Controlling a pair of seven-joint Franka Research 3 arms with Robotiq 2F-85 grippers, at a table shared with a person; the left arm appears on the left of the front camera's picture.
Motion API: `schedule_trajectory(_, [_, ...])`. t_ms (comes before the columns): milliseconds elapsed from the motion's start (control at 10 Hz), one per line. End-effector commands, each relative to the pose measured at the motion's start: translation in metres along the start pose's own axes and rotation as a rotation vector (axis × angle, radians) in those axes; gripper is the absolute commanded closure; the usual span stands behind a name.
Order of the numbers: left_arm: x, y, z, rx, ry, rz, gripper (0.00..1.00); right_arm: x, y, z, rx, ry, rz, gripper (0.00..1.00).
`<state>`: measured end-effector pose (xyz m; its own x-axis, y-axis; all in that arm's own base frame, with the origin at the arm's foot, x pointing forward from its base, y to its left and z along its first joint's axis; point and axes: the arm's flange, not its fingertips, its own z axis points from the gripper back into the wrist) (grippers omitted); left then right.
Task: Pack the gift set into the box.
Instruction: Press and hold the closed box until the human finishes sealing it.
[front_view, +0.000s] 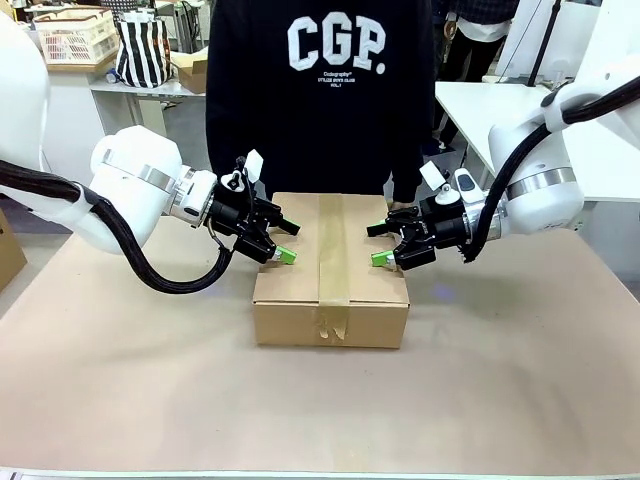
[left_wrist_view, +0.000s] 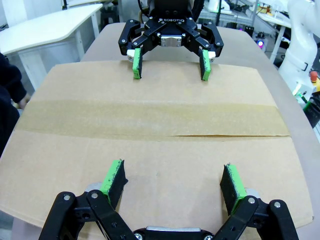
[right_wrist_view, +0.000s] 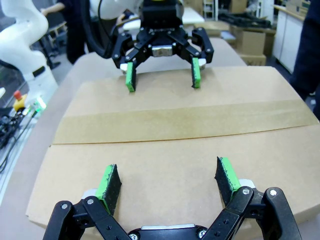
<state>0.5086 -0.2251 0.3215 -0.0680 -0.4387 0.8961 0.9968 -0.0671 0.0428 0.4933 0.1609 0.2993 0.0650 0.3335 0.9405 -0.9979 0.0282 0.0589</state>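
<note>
The box (front_view: 330, 310) lies in the middle of the table, flaps closed and a strip of brown tape (front_view: 333, 250) running along its top seam. My left gripper (front_view: 287, 242) hovers open just above the box's left top edge. My right gripper (front_view: 378, 245) is open above the right top edge, facing it. In the left wrist view my left gripper (left_wrist_view: 172, 172) spreads over the box top (left_wrist_view: 150, 115), with the right gripper (left_wrist_view: 170, 65) opposite. The right wrist view mirrors this: right gripper (right_wrist_view: 167, 177), box (right_wrist_view: 175, 150), left gripper (right_wrist_view: 162, 75). The gift set is out of view.
A person in a dark sweatshirt (front_view: 330, 90) stands at the far side, right behind the box. The brown tabletop (front_view: 500, 380) stretches around it. A white table (front_view: 480, 110) stands at the back right, and a striped bag (front_view: 142, 50) at the back left.
</note>
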Motion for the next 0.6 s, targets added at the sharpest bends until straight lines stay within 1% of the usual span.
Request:
schedule_trajectory(0, [-0.0048, -0.0006, -0.0012, -0.002, 0.005, -0.001, 0.0, -0.0027, 0.0004, -0.0001, -0.003, 0.006, -0.004, 0.0])
schedule_trajectory(500, [-0.0048, -0.0006, -0.0012, -0.002, 0.005, -0.001, 0.0, -0.0027, 0.0004, -0.0001, -0.003, 0.006, -0.004, 0.0])
